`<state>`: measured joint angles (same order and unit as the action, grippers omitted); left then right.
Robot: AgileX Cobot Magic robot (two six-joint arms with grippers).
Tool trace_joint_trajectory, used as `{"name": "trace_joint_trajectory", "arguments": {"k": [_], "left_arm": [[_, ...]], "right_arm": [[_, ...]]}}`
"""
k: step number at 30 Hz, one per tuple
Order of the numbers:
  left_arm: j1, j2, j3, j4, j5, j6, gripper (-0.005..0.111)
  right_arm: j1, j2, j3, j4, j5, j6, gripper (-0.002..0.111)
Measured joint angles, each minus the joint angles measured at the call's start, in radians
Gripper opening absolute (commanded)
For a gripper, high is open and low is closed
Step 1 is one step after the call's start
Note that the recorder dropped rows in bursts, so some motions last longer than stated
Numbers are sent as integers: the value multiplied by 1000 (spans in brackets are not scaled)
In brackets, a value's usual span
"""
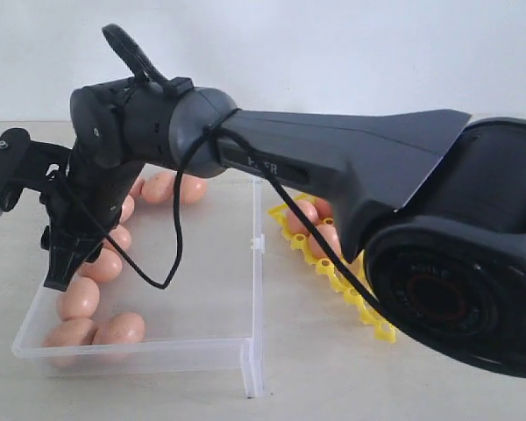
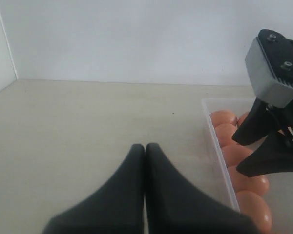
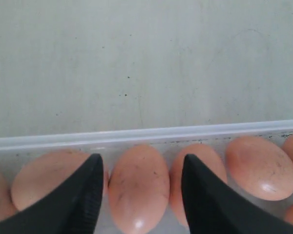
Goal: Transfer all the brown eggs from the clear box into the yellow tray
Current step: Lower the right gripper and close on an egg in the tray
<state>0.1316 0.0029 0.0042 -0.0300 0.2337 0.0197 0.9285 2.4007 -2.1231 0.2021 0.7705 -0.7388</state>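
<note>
Eggs line the box wall; right claw part open above them, so grab step, I reckon. Next it needs to come down over an egg.

A plain white wall stands behind a pale beige tabletop.

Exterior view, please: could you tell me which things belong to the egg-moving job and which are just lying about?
Job: brown eggs; clear box; yellow tray; right gripper, fingers open above the eggs.
Just lying about: left gripper, shut, outside the box; table; black cable on the arm.
</note>
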Motion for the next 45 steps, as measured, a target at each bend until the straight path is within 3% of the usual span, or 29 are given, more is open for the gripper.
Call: {"name": "trace_joint_trajectory", "arguments": {"k": [11, 36, 40, 45], "left_arm": [[0, 0, 0, 0, 0, 0, -4], [0, 0, 0, 0, 0, 0, -4], [0, 0, 0, 0, 0, 0, -4], [0, 0, 0, 0, 0, 0, -4]], "right_arm": [[-46, 52, 0, 1, -27, 122, 49], [-59, 87, -4, 87, -21, 91, 49], [-59, 91, -6, 87, -13, 90, 64], [-59, 108, -3, 80, 7, 87, 64]]}}
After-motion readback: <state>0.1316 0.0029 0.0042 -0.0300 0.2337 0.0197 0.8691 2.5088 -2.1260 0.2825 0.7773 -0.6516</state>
